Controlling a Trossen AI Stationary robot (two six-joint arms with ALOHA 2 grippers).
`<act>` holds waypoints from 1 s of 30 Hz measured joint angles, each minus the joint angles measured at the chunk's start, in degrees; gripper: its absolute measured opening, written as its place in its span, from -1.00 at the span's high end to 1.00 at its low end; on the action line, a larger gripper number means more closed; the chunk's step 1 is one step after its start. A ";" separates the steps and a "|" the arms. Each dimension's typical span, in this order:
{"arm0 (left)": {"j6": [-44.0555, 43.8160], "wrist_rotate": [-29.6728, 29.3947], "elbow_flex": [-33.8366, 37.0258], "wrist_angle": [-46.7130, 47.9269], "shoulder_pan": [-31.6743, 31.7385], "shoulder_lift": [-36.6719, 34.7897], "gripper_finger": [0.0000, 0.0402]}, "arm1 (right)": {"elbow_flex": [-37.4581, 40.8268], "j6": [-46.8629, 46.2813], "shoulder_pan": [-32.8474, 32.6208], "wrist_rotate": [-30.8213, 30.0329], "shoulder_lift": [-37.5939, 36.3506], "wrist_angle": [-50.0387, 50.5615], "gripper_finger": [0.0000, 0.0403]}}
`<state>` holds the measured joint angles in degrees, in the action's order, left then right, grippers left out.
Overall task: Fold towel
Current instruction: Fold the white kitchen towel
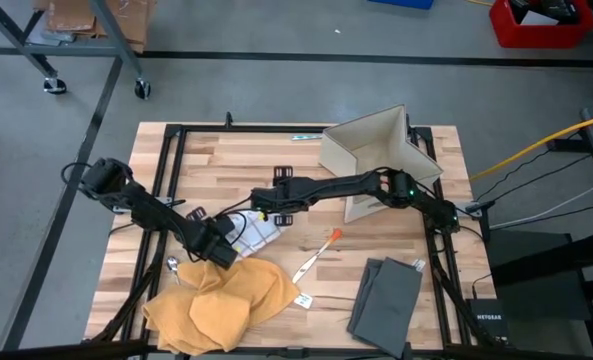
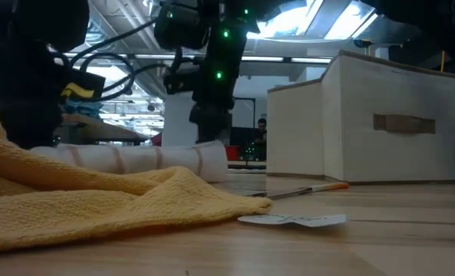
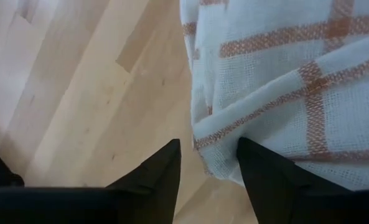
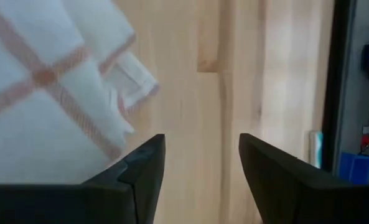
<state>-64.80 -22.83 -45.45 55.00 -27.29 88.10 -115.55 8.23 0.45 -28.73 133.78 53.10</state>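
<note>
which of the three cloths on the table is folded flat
The dark grey cloth near the table's front right: it lies as a flat, neat rectangle. The yellow cloth is a rumpled heap, and the white checked towel lies bunched between the two arms.

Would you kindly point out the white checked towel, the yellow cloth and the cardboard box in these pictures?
white checked towel (image 3: 277, 81), left wrist view, on its flat weave among the orange stripes.
yellow cloth (image 1: 226, 300), high view, middle of the crumpled heap.
cardboard box (image 2: 396, 123), low view, on its front wall by the handle slot.
</note>
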 joint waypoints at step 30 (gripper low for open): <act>9.55 -0.83 0.15 -5.20 2.97 -20.62 0.35 | -10.36 -22.99 -2.99 34.33 0.85 12.09 0.04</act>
<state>-55.24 -23.66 -45.30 49.80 -24.32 67.48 -125.91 -14.76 -2.54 5.59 134.63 65.19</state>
